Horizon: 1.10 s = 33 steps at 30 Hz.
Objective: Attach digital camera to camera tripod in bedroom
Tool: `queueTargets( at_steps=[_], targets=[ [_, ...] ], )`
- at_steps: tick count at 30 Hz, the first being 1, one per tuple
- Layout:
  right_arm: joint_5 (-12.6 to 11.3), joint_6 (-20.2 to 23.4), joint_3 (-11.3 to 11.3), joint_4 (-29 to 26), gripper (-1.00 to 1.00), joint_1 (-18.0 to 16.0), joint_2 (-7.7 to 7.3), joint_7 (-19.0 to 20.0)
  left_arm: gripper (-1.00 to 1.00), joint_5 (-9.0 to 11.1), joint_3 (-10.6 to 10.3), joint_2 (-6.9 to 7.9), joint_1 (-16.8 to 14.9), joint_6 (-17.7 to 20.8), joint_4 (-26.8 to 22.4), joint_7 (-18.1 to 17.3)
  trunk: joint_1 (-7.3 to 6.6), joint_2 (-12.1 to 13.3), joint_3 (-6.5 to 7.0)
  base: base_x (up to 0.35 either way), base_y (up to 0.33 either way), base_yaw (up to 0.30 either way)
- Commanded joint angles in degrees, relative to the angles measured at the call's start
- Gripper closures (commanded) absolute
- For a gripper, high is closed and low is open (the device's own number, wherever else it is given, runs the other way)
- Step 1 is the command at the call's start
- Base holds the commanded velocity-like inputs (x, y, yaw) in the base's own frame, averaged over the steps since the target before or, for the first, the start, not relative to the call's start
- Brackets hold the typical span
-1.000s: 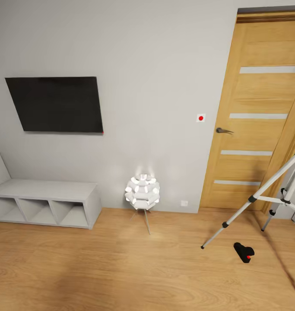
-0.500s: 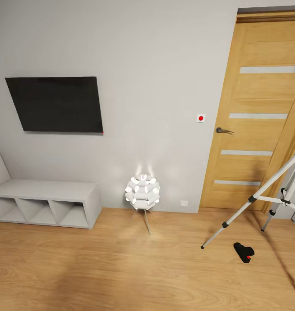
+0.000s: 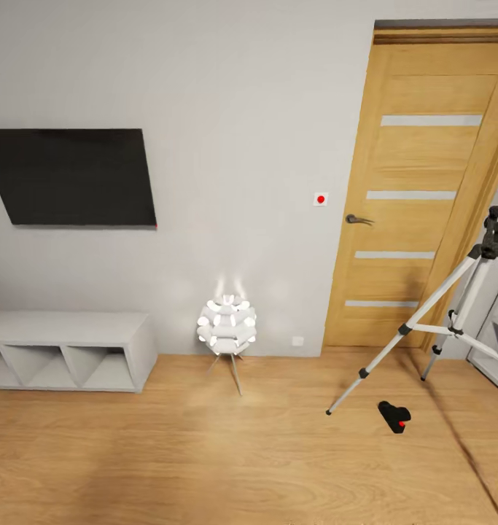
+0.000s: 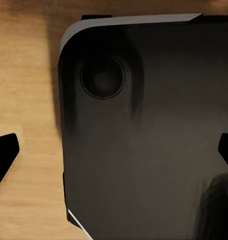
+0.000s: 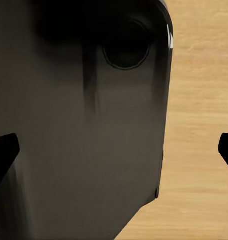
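Observation:
The digital camera [image 3: 394, 417], a small black body with a red dot, lies on the bedroom's wood plank floor [image 3: 168, 459] at the right in the head view. Just behind it stands the camera tripod [image 3: 406, 328], silver legs spread and its black head [image 3: 496, 233] near the frame's right edge, cut off there. In the left wrist view my left gripper [image 4: 115, 155] is open, with its black fingertips [image 4: 4, 155] wide apart over a dark rounded robot body [image 4: 144, 150]. My right gripper [image 5: 115, 150] is likewise open above a dark body part [image 5: 78, 125] and bare floor.
An oak door [image 3: 416, 204] stands shut behind the tripod. A lit white ball lamp [image 3: 227, 328] on thin legs stands by the grey wall. White cube shelving [image 3: 66, 350] sits low at the left under a wall-mounted black screen [image 3: 70, 177].
The whole head view has slid left since the earlier frames, so the camera turned right; more of the tripod's head now shows. Nothing in the room has moved.

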Motion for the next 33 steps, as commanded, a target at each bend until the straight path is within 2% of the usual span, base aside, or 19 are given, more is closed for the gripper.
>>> queueTargets(
  at_steps=[1,3,6,7,9,15,20,33],
  targets=[
    [0.0,-0.4,-0.1,0.0,-1.00,0.0,0.02,0.0,-1.00,0.0,0.1,0.01,0.0,-0.1,-0.1,0.0,0.00,0.0,-0.03,0.000,0.000,-0.239],
    [-0.1,-1.1,-0.1,0.0,-1.00,0.0,0.03,0.0,-1.00,0.1,0.0,0.03,0.0,-0.2,-0.1,0.0,0.00,0.0,-0.03,0.000,0.000,-0.240],
    [-0.1,-1.9,-0.1,0.0,-1.00,0.0,0.04,0.0,-1.00,1.7,0.0,0.08,0.0,-0.2,-0.1,0.0,0.00,0.0,-0.03,0.000,0.000,-0.242],
    [-0.1,-2.1,-0.2,0.0,-1.00,0.0,-0.04,0.0,-1.00,3.5,-0.1,0.09,0.0,-0.3,-0.1,0.0,0.00,0.0,-0.03,0.000,0.000,-0.233],
    [-0.2,-2.3,-0.2,0.0,-1.00,0.0,-0.14,0.0,-1.00,5.3,-0.2,0.14,0.0,-0.3,-0.1,0.0,0.00,0.0,-0.03,0.000,0.000,-0.202],
    [-0.2,-2.4,-0.2,0.0,-1.00,0.0,-0.29,0.0,-1.00,7.8,-0.3,0.24,0.0,-0.3,0.0,0.0,0.00,0.0,-0.03,0.000,0.000,-0.100],
    [-0.2,-2.4,-0.2,0.0,-1.00,0.0,-0.34,0.0,-1.00,8.7,-0.3,0.33,0.0,-0.3,0.0,0.0,0.00,0.0,-0.03,0.000,0.000,-0.084],
    [0.3,-2.4,0.3,0.0,-1.00,0.0,-0.27,0.0,-1.00,8.7,-0.4,0.12,0.0,-0.3,0.0,0.1,0.00,0.0,-0.03,0.042,0.023,-0.271]
  ],
)
